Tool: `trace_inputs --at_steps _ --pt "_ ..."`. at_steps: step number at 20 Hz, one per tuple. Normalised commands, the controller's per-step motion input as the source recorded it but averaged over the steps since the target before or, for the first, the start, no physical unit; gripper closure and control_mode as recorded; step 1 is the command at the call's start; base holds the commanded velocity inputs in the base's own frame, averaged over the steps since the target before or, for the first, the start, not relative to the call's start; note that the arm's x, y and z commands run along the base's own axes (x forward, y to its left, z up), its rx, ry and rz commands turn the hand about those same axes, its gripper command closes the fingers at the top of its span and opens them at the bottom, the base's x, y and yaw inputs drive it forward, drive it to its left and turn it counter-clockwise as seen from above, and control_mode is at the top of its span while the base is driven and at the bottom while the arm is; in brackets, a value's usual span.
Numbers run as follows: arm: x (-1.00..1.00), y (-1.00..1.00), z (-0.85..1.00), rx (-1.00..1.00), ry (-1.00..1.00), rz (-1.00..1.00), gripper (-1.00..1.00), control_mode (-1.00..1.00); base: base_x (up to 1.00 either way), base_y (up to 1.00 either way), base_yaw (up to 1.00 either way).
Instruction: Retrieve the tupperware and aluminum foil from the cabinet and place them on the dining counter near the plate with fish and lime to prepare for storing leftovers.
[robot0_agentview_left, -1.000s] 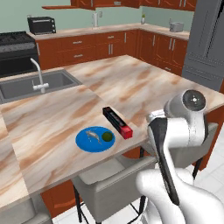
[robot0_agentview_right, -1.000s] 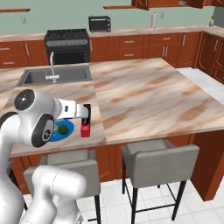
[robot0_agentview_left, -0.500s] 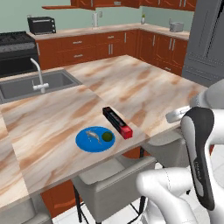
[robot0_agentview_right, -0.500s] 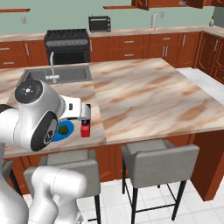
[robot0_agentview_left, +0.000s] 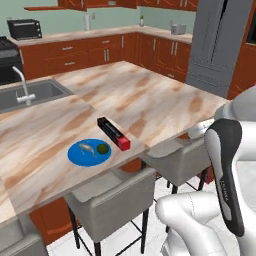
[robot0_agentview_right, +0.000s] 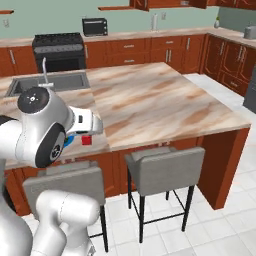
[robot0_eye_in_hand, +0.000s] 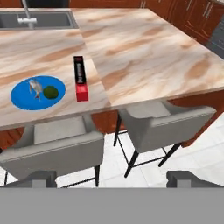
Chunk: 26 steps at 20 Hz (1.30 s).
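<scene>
— One of the two items appears to be delivered. Nearest the camera on the hand, the fingers are spread wide with nothing held between them, hanging above two grey stools and the tiled floor.

— And beyond the stools?

— On the worktop, close to its near edge, the foil box is laid flat, just beside the blue plate. A fish and a lime are seen on that plate. The foil step can be judged as done.

— What is left?

— The plastic tub cannot be found on the worktop, so it is presumably yet to be fetched from the cabinet. Farther back, a sink is set into the worktop, and against the far wall lower cupboards and a toaster oven are seen. About half of the task can be reckoned as remaining.
</scene>
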Motion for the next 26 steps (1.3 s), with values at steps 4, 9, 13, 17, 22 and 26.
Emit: trace_inputs --at_steps 4,9,13,17,22,26 --pt "0.0 0.0 0.0 0.0 0.0 0.0 -1.0 1.0 -0.78 -0.8 -0.57" --pt "0.0 0.0 0.0 0.0 0.0 0.0 -1.0 1.0 0.0 -1.0 -0.67" --pt "0.0 0.0 0.0 0.0 0.0 0.0 -1.0 1.0 0.51 -0.88 -0.55" --pt "0.0 0.0 0.0 0.0 0.0 0.0 -1.0 1.0 0.96 -0.69 -0.36" --pt "0.0 0.0 0.0 0.0 0.0 0.0 -1.0 1.0 1.0 -0.72 -0.08" --pt "0.0 0.0 0.0 0.0 0.0 0.0 -1.0 1.0 1.0 -0.66 0.11"
